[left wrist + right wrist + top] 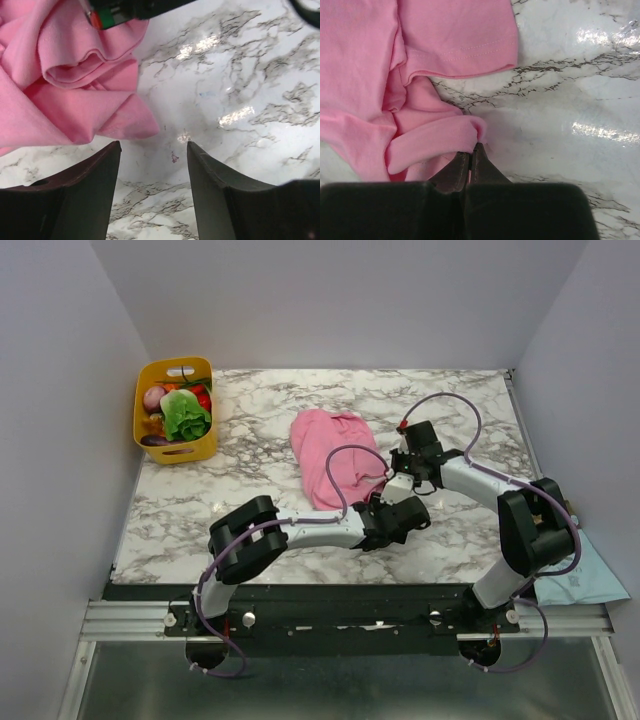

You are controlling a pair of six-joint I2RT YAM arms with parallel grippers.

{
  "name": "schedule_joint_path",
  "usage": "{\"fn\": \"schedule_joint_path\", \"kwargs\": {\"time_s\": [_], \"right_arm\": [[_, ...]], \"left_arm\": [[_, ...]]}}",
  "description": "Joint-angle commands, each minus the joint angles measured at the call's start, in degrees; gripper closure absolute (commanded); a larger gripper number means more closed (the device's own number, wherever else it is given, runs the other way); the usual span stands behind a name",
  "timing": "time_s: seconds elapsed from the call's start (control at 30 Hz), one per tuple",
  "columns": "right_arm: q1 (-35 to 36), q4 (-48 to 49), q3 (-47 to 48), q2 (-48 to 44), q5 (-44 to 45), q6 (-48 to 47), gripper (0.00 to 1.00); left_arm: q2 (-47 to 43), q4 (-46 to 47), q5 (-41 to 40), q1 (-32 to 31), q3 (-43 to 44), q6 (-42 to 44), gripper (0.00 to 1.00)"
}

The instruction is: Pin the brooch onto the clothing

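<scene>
Currently | clothing [322,452], bunched mid-frame on the table [250,430], is being pinched at a fold by the right gripper [470,152] | left gripper [153,150] is being held apart over marble just beside it.

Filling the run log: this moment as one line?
left gripper open over table | right gripper shut on T-shirt fold | brooch not discernible
</scene>
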Motion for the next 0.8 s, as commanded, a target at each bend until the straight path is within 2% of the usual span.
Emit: {"fn": "schedule_joint_path", "kwargs": {"time_s": [0.0,0.13,0.3,0.4,0.63,0.77], "right_arm": [[-1.0,2.0,-0.9,1.1,-3.3,0.8,0.99],[-1.5,2.2,-1.3,1.1,-4.1,0.9,0.99],[-1.5,2.5,-1.6,0.9,-4.4,0.9,0.99],[-1.6,2.4,-1.6,0.6,-4.6,0.9,0.99],[-1.5,2.5,-2.1,-0.3,-4.8,0.8,0.99],[-1.6,2.4,-2.3,-1.4,-4.9,0.6,0.99]], "left_arm": [[1.0,0.9,-2.4,-0.1,0.2,-1.4,0.39],[2.0,1.0,-4.2,-0.2,-0.2,-2.9,0.46],[3.2,0.4,-6.0,-0.2,1.3,-2.7,0.5],[4.9,-1.6,-7.0,-0.2,2.8,-3.5,0.6],[4.2,-1.6,-8.8,0.8,2.1,-4.9,0.92],[0.8,-1.9,-11.5,1.8,0.1,-5.1,1.0]]}}
